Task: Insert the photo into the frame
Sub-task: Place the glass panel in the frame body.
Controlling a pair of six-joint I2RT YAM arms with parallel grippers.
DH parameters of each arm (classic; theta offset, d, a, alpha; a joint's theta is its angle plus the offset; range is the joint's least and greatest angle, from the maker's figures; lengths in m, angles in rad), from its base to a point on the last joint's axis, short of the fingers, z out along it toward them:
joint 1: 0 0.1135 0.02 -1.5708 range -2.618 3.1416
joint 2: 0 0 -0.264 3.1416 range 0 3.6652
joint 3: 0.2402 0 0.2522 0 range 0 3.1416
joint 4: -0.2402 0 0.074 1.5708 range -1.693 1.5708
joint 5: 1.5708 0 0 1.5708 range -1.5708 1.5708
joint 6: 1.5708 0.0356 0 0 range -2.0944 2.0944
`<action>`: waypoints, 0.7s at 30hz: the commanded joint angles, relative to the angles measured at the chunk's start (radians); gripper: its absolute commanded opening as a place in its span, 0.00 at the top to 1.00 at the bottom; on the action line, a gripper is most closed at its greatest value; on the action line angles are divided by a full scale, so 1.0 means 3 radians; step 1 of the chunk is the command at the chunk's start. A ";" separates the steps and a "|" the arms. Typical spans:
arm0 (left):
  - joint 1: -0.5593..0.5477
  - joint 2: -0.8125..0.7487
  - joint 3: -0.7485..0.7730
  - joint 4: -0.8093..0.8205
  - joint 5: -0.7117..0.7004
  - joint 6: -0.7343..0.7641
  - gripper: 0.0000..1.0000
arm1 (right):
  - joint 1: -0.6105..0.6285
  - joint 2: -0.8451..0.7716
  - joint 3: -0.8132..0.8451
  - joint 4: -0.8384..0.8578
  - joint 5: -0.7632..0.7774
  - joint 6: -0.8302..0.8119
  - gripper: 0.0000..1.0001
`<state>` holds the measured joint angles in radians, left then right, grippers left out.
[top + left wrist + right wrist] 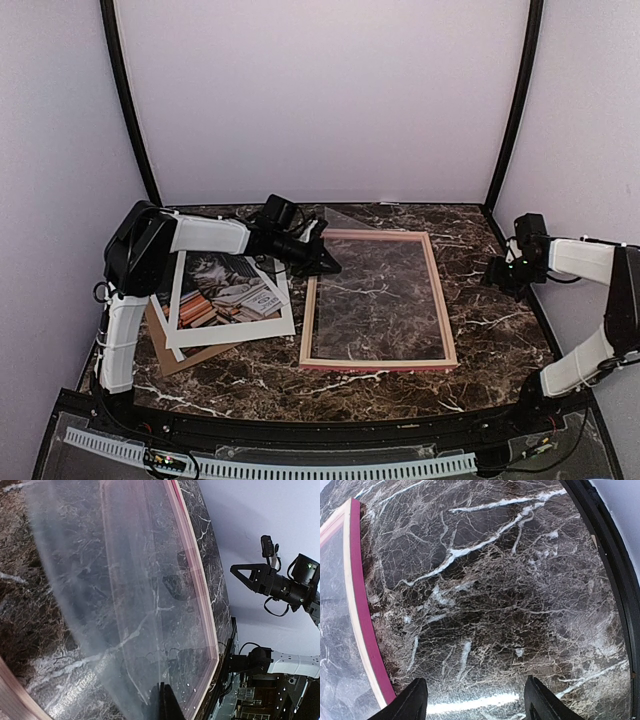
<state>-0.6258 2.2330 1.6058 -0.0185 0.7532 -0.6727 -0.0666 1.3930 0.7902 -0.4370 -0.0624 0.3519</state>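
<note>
The frame [379,363], pale wood-faced with pink sides, lies flat at mid-table; it also shows in the left wrist view [192,555] and the right wrist view [362,605]. The photo [222,292], a cat with stacked books, lies left of the frame, showing through the window of a white mat. My left gripper [322,263] is at the frame's far left corner, shut on the edge of a clear sheet [125,595] that tilts up over the frame. My right gripper [497,272] hovers open and empty right of the frame, over bare marble [480,707].
The white mat [235,330] lies on the photo, and a brown backing board [185,355] sticks out beneath them. Pale walls and black corner posts close in the dark marble table [500,320]. My right arm shows in the left wrist view [280,585].
</note>
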 commanded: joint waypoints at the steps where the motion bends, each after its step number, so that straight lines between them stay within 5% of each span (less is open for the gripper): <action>1: 0.0002 -0.0032 0.0129 -0.0058 0.0067 0.0214 1.00 | -0.0014 0.0042 -0.0016 0.0112 -0.0045 -0.0031 0.33; 21: -0.0050 -0.0025 0.0395 -0.0288 0.0128 0.0619 1.00 | -0.0015 0.0132 0.0006 0.0131 -0.0124 -0.0053 0.33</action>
<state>-0.6315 2.2391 1.6817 -0.0921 0.7708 -0.5343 -0.0666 1.4235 0.7902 -0.4183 -0.0883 0.3477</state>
